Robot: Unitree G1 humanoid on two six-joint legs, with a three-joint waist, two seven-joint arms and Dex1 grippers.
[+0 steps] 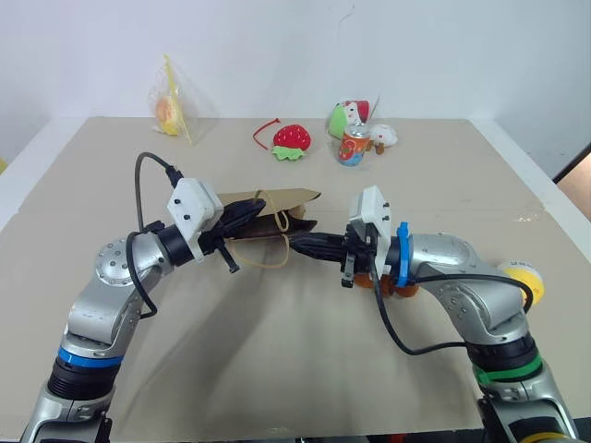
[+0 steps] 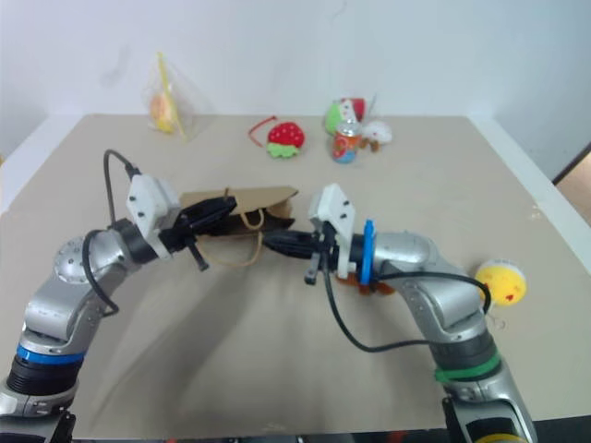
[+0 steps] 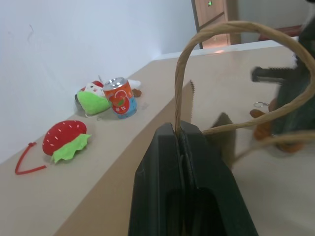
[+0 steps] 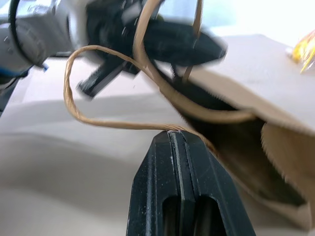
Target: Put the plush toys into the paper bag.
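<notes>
Tan tabletop: paper bag hung between closed grippers, left gripper pinching a cord handle, right gripper empty; brown plush lay beneath the right wrist.

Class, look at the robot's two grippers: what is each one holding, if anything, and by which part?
Only one holds the paper bag by a cord handle: the left gripper is shut on one handle, the right gripper on nothing.

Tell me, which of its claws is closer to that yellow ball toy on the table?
The right. The right gripper is at the paper bag's mouth, mid-table; the yellow ball toy lies by that arm's elbow. The left gripper is further off, across the bag.
</notes>
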